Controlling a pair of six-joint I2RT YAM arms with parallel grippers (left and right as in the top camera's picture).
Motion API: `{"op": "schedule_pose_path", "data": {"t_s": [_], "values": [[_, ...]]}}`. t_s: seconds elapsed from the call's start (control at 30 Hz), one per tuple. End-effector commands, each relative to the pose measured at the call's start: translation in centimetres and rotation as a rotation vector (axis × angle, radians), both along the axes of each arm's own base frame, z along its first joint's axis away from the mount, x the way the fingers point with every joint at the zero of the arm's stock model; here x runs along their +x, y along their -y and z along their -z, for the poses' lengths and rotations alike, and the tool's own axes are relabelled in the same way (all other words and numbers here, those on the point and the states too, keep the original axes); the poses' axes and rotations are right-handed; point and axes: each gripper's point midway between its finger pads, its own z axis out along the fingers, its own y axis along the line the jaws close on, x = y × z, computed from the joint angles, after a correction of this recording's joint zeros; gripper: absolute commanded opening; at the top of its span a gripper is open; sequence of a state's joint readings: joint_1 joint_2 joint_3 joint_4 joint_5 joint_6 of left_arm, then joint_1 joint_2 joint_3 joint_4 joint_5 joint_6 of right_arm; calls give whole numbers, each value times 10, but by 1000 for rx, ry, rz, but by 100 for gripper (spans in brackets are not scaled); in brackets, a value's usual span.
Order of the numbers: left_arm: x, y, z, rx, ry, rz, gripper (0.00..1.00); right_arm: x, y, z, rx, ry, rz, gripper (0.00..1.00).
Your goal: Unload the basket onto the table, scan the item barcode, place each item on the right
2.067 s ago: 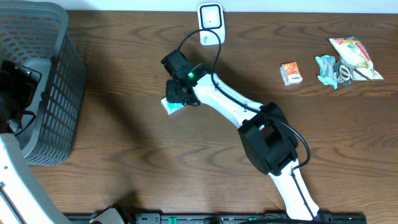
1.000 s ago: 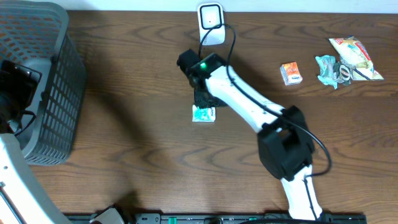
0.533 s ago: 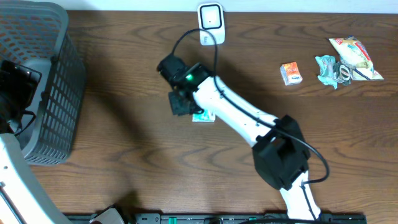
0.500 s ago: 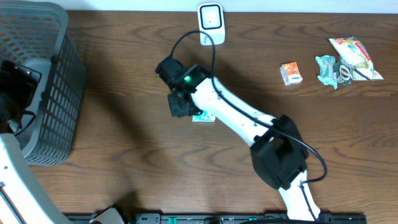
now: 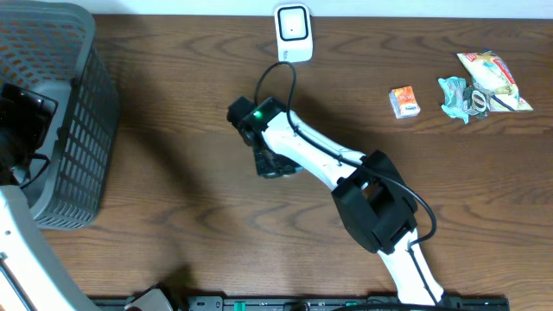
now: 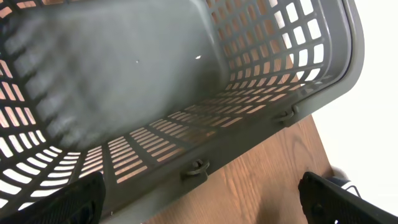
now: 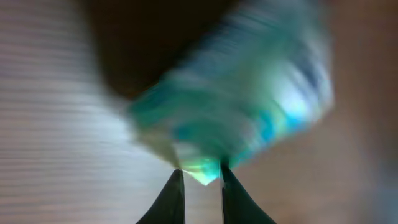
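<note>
Right wrist view: the right end effector (image 7: 199, 176) has drawn its fingers (image 7: 173, 194) nearly together. They are close to the lower corner of the blurred teal-and-white plastic packet (image 7: 236, 106), which lies on the brown wooden worktop (image 7: 43, 112). A second ago those fingers stood much wider, but they are not grasping the packet. One packet and one pair of fingers show here.

Overhead view: half a second ago the packet lay in plain sight just right of the end effector. Now the tool sits over it and hides nearly all of it, near the worktop's middle. The white box-shaped scanner (image 5: 292, 30) stands well apart at the far edge, so the scan is not yet done; the packet is still on the worktop. In this view I count:
- one scanner
- one grey plastic lattice basket (image 5: 73, 130)
- one small orange carton (image 5: 403, 102)
- one crumpled teal wrapper (image 5: 452, 93)
- one red-and-yellow snack bag (image 5: 494, 78)
- two arms

Left wrist view: the left end effector (image 6: 202, 200) hangs spread wide over the basket, holding nothing, unchanged over the last second. One basket shows, with nothing visible inside it.
</note>
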State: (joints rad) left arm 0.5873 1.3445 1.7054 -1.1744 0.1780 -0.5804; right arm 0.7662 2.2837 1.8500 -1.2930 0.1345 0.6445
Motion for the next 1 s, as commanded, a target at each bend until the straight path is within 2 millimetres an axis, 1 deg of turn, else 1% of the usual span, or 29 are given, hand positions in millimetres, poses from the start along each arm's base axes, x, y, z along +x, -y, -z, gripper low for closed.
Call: {"op": "schedule_pose_path", "data": {"t_s": [0.0, 0.1, 0.17, 0.33, 0.43, 0.53, 0.57, 0.63, 0.7, 0.77, 0.83, 0.87, 0.93, 0.97], "values": [[-2, -1, -6, 8, 14, -13, 98, 10, 48, -9, -183, 53, 88, 14], [-2, -1, -6, 8, 14, -13, 98, 10, 81, -20, -299, 52, 147, 15], [-2, -1, -6, 8, 14, -13, 98, 12, 92, -24, -310, 42, 177, 15], [-2, -1, -6, 8, 14, -13, 97, 21, 101, -38, -245, 50, 234, 18], [-2, -1, -6, 8, 14, -13, 98, 35, 103, -54, -184, 93, 195, 20], [-2, -1, -6, 8, 14, -13, 98, 46, 104, -71, -78, 128, 224, 23], [-2, -1, -6, 8, 14, -13, 98, 49, 100, -76, -12, 127, 224, 23], [-2, -1, -6, 8, 14, -13, 97, 56, 84, -87, 151, 114, 190, 24], [-2, -1, -6, 8, 14, -13, 98, 62, 62, -97, 333, 94, 121, 29], [-2, -1, -6, 8, 14, -13, 98, 63, 38, -106, 502, 66, 22, 36], [-2, -1, -6, 8, 14, -13, 98, 61, 23, -109, 588, 49, -56, 37], [-2, -1, -6, 8, 14, -13, 98, 61, 18, -108, 600, 45, -66, 37], [-2, -1, -6, 8, 14, -13, 98, 61, 10, -102, 602, 43, -81, 31], [-2, -1, -6, 8, 14, -13, 97, 61, 5, -99, 602, 41, -90, 31]]}}
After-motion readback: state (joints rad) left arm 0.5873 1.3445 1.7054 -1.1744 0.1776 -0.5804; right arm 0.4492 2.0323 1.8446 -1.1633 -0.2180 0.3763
